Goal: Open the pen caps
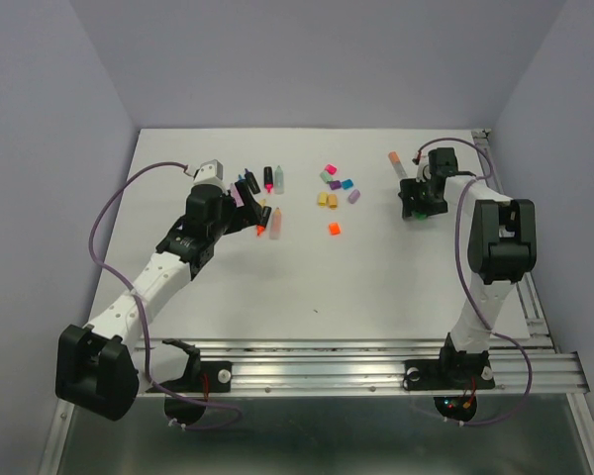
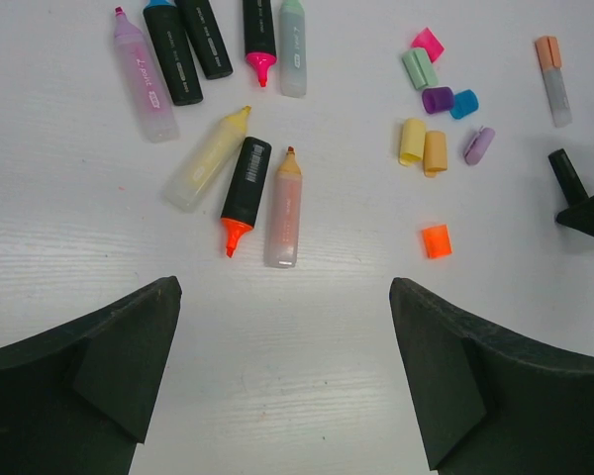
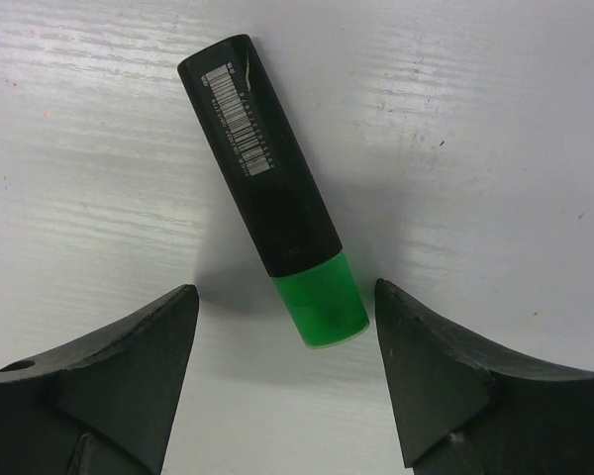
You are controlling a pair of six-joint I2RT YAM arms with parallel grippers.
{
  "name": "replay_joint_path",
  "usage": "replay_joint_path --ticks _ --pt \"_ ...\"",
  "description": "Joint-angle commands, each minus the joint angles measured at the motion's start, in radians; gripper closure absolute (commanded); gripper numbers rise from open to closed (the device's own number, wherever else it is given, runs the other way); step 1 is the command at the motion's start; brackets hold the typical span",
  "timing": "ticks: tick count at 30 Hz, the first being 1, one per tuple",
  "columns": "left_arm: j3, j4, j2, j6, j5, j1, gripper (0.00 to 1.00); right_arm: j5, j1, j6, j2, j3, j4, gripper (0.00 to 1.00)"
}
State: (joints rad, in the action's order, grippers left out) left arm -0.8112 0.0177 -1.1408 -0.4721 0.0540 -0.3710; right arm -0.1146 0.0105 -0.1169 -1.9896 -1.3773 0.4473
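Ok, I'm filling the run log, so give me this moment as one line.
right gripper: open, straddling green plastic cap of black highlighter pen, not gripped | left gripper: open, hovering, empty

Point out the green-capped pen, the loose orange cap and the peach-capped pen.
green-capped pen (image 3: 262, 188): right wrist view, on its black barrel.
orange cap (image 2: 437, 240): left wrist view, the cap's middle.
peach-capped pen (image 2: 558, 97): left wrist view, on its clear barrel.

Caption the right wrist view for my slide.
Right gripper, jaws open, straddles the green cap of a black highlighter lying on the table.
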Motion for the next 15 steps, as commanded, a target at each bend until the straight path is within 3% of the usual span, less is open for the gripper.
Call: replay_joint_path --ticks 1,6,15 --pt "0.009 -0.032 0.033 0.018 0.026 0.003 0.01 0.006 -0.007 -0.018 -0.023 0.047 0.014 0.26" --pt "0.009 -0.027 0.041 0.021 0.032 0.003 0.01 0.047 -0.032 -0.024 -0.035 0.049 0.031 0.41" --pt "0.006 -0.027 0.036 0.01 0.035 0.001 0.01 -0.029 -0.044 0.002 0.026 0.092 0.039 0.8"
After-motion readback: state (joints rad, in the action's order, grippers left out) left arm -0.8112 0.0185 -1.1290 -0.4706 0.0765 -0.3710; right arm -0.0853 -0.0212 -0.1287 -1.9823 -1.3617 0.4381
